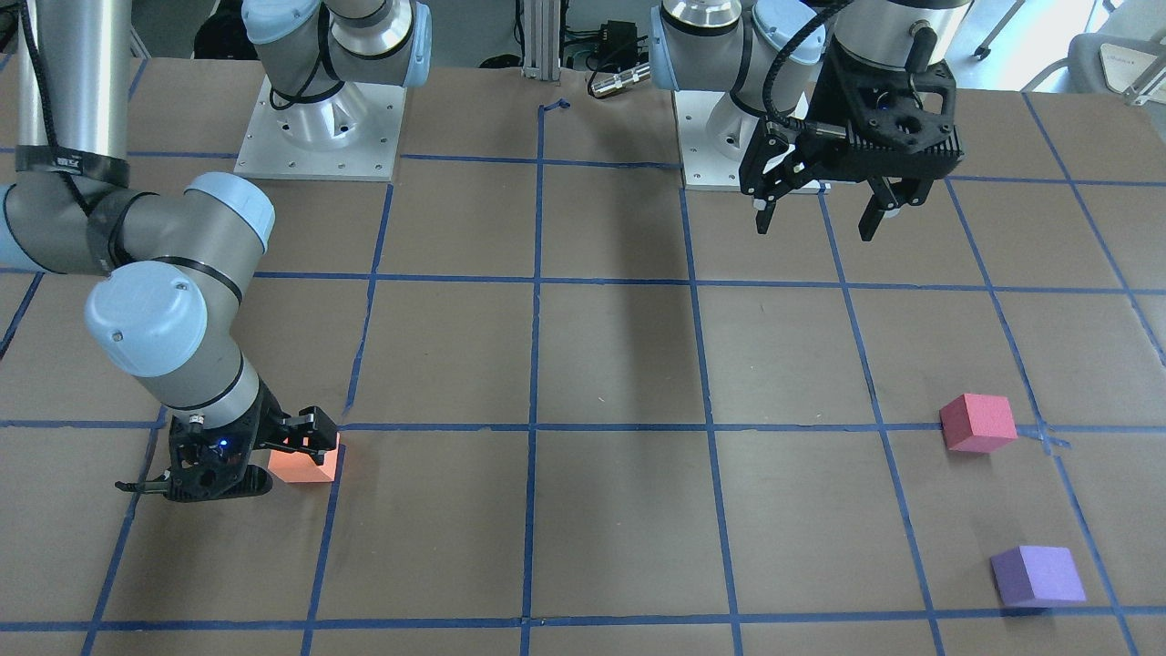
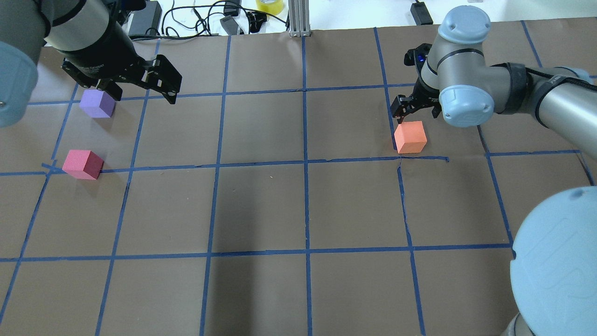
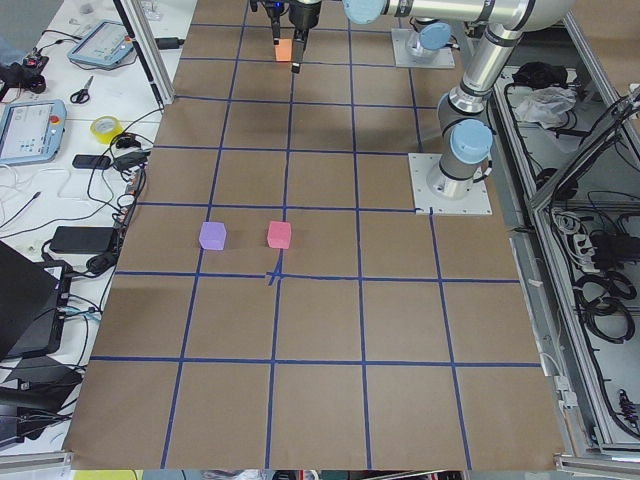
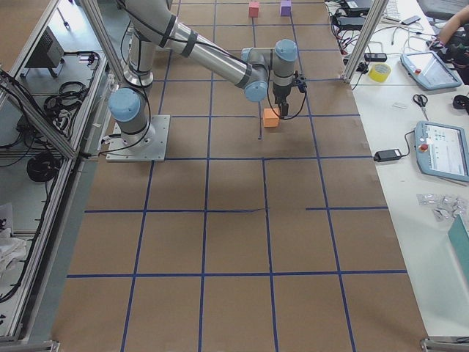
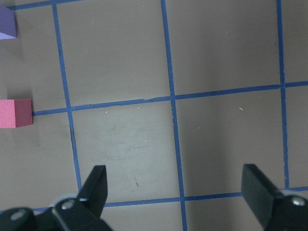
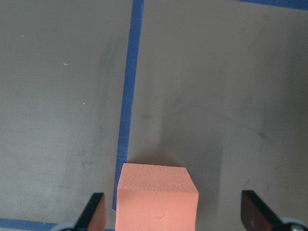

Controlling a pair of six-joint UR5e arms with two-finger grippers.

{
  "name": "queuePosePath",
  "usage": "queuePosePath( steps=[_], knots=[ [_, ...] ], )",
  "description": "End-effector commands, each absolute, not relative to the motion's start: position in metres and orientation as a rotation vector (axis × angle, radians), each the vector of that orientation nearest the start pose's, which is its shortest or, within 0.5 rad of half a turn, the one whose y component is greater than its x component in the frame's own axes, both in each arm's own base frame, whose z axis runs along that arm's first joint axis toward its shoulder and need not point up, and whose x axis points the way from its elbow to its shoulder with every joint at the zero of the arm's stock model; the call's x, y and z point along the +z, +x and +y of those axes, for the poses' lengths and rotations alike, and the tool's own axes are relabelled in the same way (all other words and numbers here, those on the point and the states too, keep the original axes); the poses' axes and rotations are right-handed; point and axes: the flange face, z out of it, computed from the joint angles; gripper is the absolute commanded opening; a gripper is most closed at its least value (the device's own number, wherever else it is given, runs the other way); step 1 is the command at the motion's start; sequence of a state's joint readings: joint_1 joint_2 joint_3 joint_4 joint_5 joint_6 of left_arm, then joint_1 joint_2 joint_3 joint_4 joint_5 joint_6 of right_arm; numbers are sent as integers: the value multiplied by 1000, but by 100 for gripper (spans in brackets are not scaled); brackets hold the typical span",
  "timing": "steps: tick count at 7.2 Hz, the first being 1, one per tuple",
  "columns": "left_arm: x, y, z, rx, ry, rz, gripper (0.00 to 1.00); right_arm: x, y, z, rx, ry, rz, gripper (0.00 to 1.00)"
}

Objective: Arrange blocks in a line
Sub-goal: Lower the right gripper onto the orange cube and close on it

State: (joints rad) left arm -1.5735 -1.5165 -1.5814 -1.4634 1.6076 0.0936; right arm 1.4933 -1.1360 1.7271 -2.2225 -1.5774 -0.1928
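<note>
The right fingers point(image 6: 95, 211) are spread wide and low over the bench point(image 2: 261, 210), with the orange block point(image 6: 156, 202) resting between them, clearly nearer one finger than the other and, as far as shows, touching neither. Closing from this offset is the main risk: the nearer finger would likely meet the block first and shove or twist it across the bench before the other arrives, giving a skewed hold. The wrist view shows the fingertips but cuts off the block's near part, so how far down they reach cannot be told, and in the front-facing view the wrist hides part of the block. The left fingers point(image 5: 96, 185) are also wide and hold nothing; the red-pink block point(image 2: 83, 164) and purple block point(image 2: 97, 103) lie off to one side of them, both clipped by the wrist view's edge.
</note>
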Motion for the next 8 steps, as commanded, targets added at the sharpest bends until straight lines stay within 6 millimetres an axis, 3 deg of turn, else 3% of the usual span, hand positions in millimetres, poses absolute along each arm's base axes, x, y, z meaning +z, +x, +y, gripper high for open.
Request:
queuePosePath(
  steps=[1, 6, 7, 8],
  knots=[
    [520, -131, -482, -230, 145, 3086, 100, 214, 85, -621, -32, -171, 3147, 100],
    [521, -131, -482, -232, 147, 3084, 100, 205, 85, -619, 13, -174, 3143, 100],
    [521, -131, -482, -232, 147, 3084, 100, 204, 86, -618, 32, -176, 3138, 94],
    [521, -131, -482, -232, 147, 3086, 100, 204, 86, -618, 31, -166, 3136, 49]
  ],
)
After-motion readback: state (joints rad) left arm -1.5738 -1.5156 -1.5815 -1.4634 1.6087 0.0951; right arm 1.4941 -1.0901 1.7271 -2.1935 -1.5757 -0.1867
